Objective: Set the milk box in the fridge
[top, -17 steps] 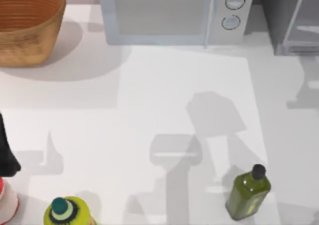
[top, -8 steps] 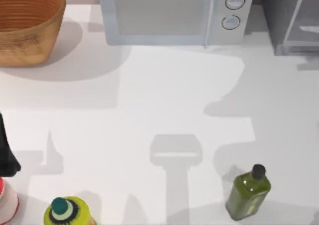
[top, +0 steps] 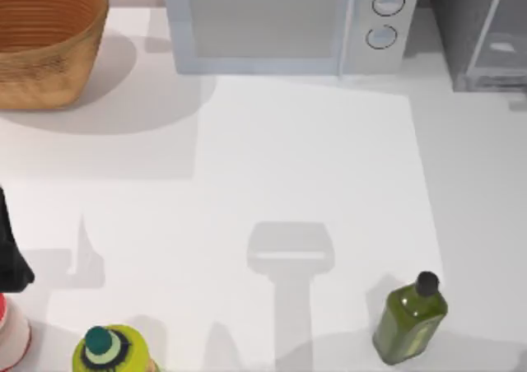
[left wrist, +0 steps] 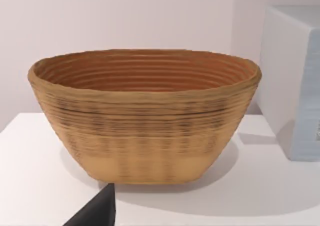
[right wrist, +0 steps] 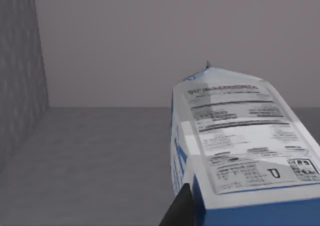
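Right claw's finger (right wrist: 177, 208) touches milk box (right wrist: 235, 146) inside grey fridge (right wrist: 100, 151).

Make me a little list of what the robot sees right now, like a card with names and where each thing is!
milk box: seen close in the right wrist view, inside a grey-walled space
fridge: back right of the table
microwave: back middle
basket: back left
green bottle: front right, upright
yellow-green bottle: front left
left arm: at the table's left edge
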`<state>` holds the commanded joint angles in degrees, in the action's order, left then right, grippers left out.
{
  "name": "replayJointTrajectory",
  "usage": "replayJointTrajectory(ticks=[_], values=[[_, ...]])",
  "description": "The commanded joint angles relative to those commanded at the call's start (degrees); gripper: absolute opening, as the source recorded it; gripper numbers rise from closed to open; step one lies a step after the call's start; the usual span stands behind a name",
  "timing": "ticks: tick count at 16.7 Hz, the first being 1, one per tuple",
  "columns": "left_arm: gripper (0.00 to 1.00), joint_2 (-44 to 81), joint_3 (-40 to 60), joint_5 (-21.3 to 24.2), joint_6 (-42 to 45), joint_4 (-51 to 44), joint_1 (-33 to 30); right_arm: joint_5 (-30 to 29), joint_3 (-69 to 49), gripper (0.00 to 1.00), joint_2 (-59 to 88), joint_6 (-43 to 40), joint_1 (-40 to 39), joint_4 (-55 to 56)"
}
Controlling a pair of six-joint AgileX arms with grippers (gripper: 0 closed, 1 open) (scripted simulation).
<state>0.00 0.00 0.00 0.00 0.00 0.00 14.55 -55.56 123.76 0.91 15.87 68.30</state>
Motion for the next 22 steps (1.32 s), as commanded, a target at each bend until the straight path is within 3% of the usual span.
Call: replayJointTrajectory(ticks=[9,18,22], values=[[1.0,0.0,0.0,0.0,0.0,0.0,0.0,-0.3,-2.3,0.0,2.5,0.0,-0.5,-1.7],[1.0,0.0,0.0,0.0,0.0,0.0,0.0,-2.5,-30.5,0.0,12.3,0.1,-2.3,-15.8],[1.0,0.0,0.0,0.0,0.0,0.0,0.0,-3.3,-36.4,0.0,15.8,-0.1,-3.4,-20.9]])
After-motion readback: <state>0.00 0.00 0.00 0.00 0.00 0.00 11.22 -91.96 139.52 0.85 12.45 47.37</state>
